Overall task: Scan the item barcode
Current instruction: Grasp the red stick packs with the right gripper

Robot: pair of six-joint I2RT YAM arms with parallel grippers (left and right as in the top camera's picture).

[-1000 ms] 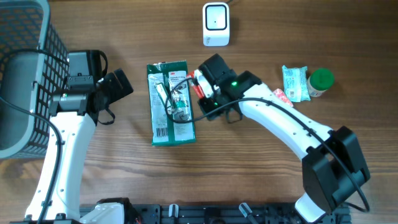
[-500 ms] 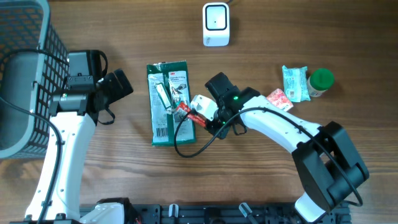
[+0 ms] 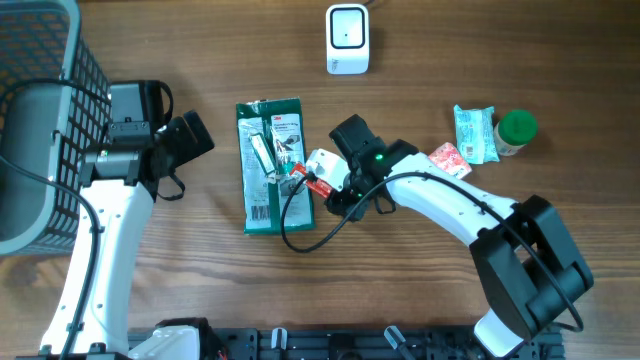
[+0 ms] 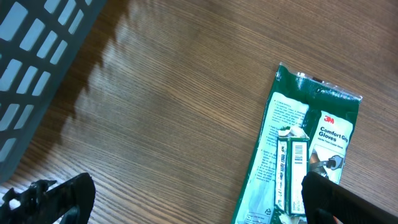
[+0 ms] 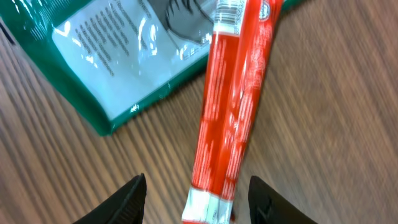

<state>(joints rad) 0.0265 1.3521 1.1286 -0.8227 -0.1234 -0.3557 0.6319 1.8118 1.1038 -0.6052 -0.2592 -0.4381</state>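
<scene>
- Plainly, the right gripper (image 5: 198, 200) has let go. Its two dark fingers (image 5: 132, 198) stand apart at the bottom edge of the right wrist view, with bare wood showing on each side of the red stick packet (image 5: 231, 93) between them.
- The red stick packet runs from between those fingers up to the top of that view. There its barcode (image 5: 229, 11) faces the camera, slightly blurred.
- Its upper end overlaps a corner of the green glove pack (image 5: 118, 43); I cannot tell whether the two touch.
- From overhead, the red stick packet (image 3: 316, 183) sits near the centre of the frame, at the right edge of the green glove pack (image 3: 273, 165).
- The white scanner (image 3: 347, 38) stands at the top centre, well apart from the packet.
- The left gripper (image 4: 194, 186) is spread wide and holds nothing, with only the table (image 4: 155, 106) under it.
- A black cable (image 3: 300, 228) loops just below the glove pack.
- A dark mesh basket (image 3: 40, 90) fills the upper left corner.
- At the right, a small red packet (image 3: 450, 157), a teal pouch (image 3: 473, 133) and a green-capped bottle (image 3: 517, 128) lie close together.
</scene>
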